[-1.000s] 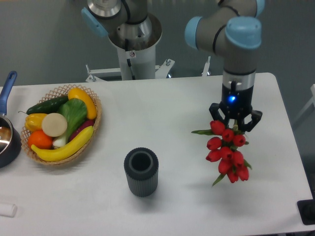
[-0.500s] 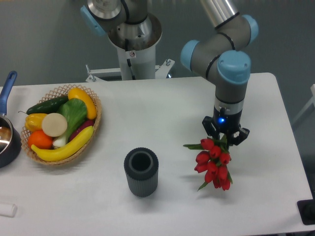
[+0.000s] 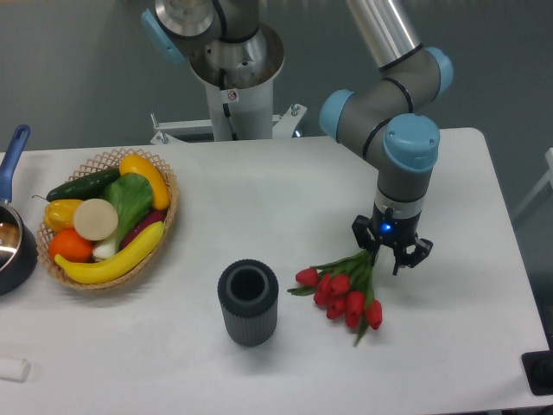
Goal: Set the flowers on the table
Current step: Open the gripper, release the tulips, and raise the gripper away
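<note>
The gripper [image 3: 390, 253] clamps the flowers [image 3: 340, 294] (lying on the table [image 3: 259, 190]); the basket [image 3: 168, 212] holds fruit.

Dark ribbed cylinder vase [image 3: 248, 303] seen left of claw, upright. Wicker basket [image 3: 166, 220] of fruit far left; blue-handled pan [image 3: 14, 233] beyond.

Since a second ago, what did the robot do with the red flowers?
The gripper came down and a bit left, and the flowers went from hanging below it to lying on the table, heads toward the dark cup. Whether it has let go of the stems is unclear. The cup and fruit basket stayed put.
</note>
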Controlling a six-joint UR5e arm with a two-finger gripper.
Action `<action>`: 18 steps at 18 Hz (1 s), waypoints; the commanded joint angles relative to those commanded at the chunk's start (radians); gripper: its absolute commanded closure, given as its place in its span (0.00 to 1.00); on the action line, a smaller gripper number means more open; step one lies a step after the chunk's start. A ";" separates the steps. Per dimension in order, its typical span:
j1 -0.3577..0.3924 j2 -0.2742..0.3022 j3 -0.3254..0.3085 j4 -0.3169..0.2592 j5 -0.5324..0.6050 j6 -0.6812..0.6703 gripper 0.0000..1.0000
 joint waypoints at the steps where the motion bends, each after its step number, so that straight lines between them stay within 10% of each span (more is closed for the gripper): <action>1: 0.000 0.006 0.008 0.000 -0.002 -0.008 0.00; 8: 0.052 0.088 0.126 -0.026 0.005 0.006 0.00; 15: 0.184 0.180 0.276 -0.475 0.006 0.316 0.00; 18: 0.257 0.216 0.287 -0.584 0.008 0.454 0.00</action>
